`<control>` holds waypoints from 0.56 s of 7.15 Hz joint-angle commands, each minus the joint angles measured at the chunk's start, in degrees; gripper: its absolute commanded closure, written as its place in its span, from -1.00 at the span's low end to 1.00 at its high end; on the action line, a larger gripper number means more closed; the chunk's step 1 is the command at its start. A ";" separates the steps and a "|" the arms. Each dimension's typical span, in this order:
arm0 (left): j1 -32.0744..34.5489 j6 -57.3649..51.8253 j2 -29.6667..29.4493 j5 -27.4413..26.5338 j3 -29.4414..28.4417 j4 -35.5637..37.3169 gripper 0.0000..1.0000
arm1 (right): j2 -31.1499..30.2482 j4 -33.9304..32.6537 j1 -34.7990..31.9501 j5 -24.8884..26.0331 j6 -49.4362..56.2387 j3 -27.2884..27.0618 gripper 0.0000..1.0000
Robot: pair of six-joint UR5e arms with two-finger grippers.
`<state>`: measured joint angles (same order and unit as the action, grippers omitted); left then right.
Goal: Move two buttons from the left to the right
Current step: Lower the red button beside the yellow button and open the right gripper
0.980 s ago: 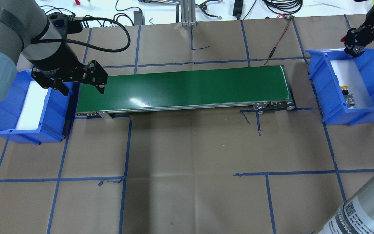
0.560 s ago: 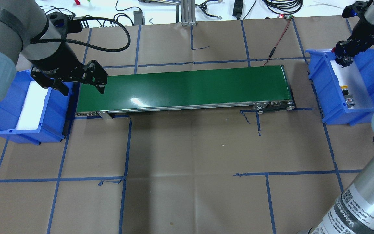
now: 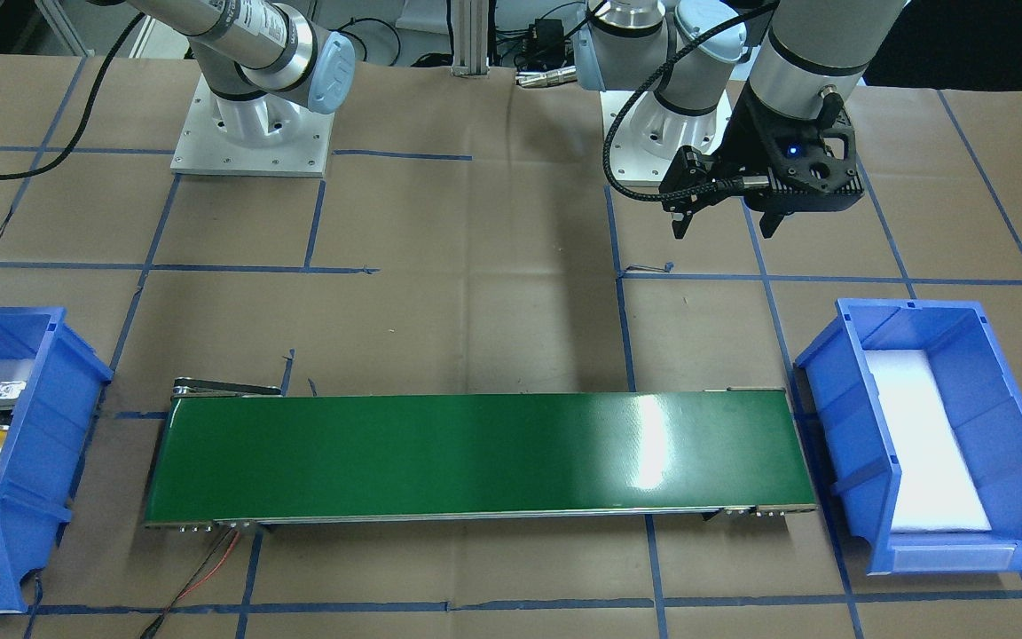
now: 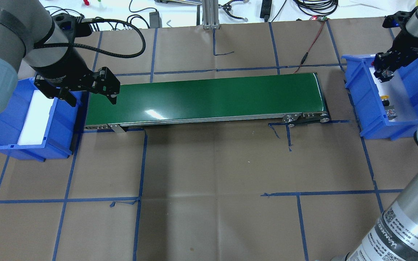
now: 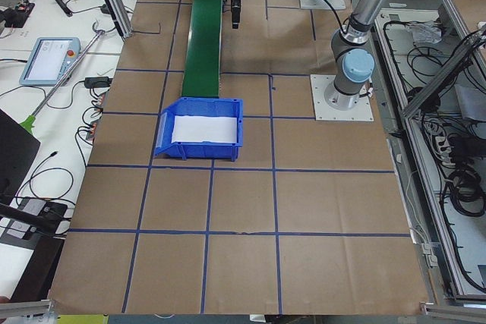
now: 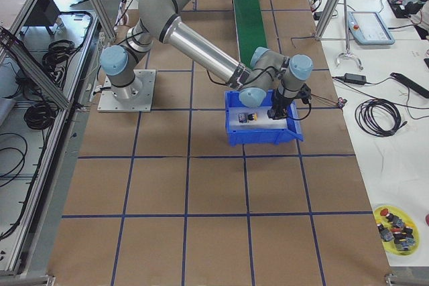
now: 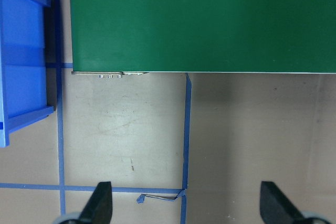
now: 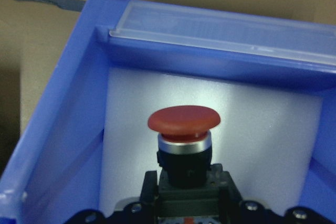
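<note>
- At the far left of the brown paper-covered surface (image 4: 209,170) sits the left blue plastic bin (image 4: 24,151). Only its white foam liner (image 4: 36,117) shows, and I see no button in it.
- Near it the left hand (image 4: 93,101), a black two-finger claw, hangs high by the left end of the long green conveyor belt (image 4: 209,96). Its fingers are spread wide with nothing between them.
- Past the belt's right end, the right blue plastic bin (image 4: 358,95) holds the yellow button (image 4: 385,98). This is a mushroom-capped push button with a black body and grey-white block, lying on its side in the bin's near half.
- Over that bin's far half the right hand (image 4: 384,71) is clamped on the red button (image 8: 183,120), the same make with a red cap. It grips the black body, and the cap points at the bin's end wall.
- To my eye this is the last step, setting down the second button. The next move calls for a short drop to the liner, then letting go, apart from the yellow button.
- I cannot tell whether the red button touches the liner.
- The right hand's fingers are cut off at the bottom of its wrist view, and the front view crops the right bin at the frame's edge.
</note>
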<state>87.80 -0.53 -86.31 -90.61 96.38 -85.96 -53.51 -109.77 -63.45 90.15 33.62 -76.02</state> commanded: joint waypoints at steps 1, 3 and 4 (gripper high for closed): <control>0.00 0.00 0.00 0.00 0.04 0.00 -1.00 | 0.07 -1.76 0.26 0.02 -0.31 -2.37 0.90; 0.00 0.00 0.00 0.00 0.04 0.00 -1.00 | -0.02 -3.25 0.61 0.11 -0.57 -4.04 0.88; 0.00 0.00 0.00 0.00 0.04 0.00 -1.00 | -0.01 -3.25 0.87 0.11 -0.49 -4.05 0.78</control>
<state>87.80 -0.53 -86.31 -90.61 96.42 -85.96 -53.53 -112.76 -62.90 90.25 33.13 -79.72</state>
